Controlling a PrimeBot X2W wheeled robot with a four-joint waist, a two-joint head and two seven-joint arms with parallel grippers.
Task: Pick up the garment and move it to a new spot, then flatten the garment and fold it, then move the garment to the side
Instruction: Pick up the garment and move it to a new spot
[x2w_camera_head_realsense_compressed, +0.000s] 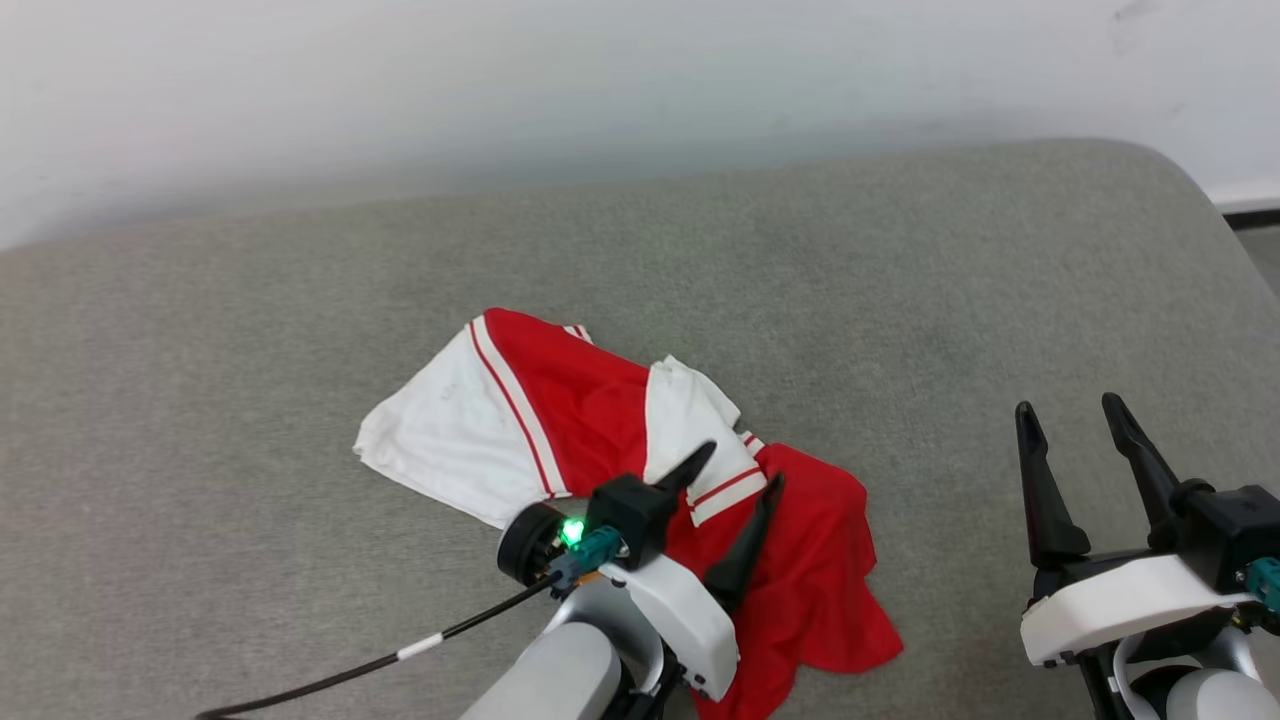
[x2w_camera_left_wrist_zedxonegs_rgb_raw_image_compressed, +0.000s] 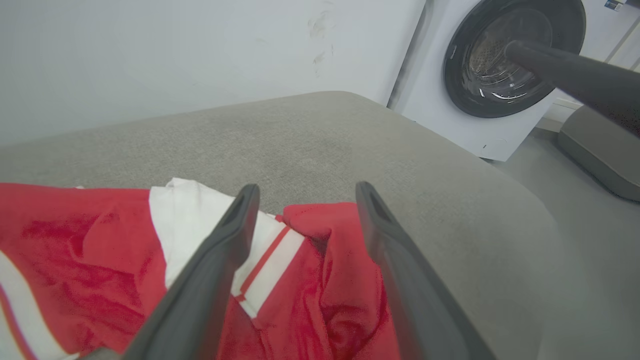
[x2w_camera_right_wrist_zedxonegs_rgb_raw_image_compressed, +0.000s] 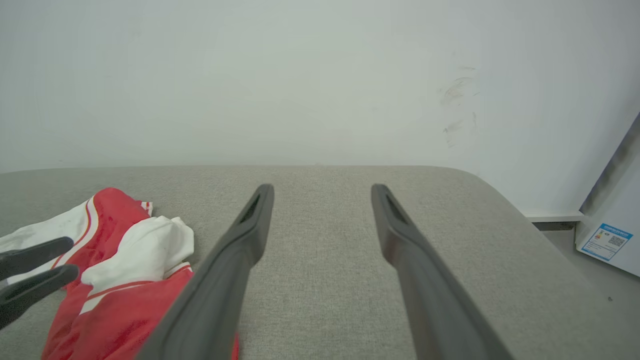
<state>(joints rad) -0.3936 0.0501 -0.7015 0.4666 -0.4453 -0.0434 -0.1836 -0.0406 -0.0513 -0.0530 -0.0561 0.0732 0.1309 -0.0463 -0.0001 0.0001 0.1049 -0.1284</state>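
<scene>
Left gripper (x2w_camera_head_realsense_compressed: 742, 468) hung just over the garment (x2w_camera_head_realsense_compressed: 585, 400), jaws spread, no cloth pinched; the nearer arm. Right gripper (x2w_camera_head_realsense_compressed: 1068, 408) was also spread, well apart to the right. The garment lay crumpled mid-cushion (x2w_camera_head_realsense_compressed: 250, 420) on grey woven fabric, long axis far-left to near-right. Soft red jersey, white sleeves, striped trim.

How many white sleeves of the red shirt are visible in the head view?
2. The spread sleeve lies at the left end of the shirt; the bunched sleeve sits near its middle, by the left hand. Folds may hide parts.
</scene>
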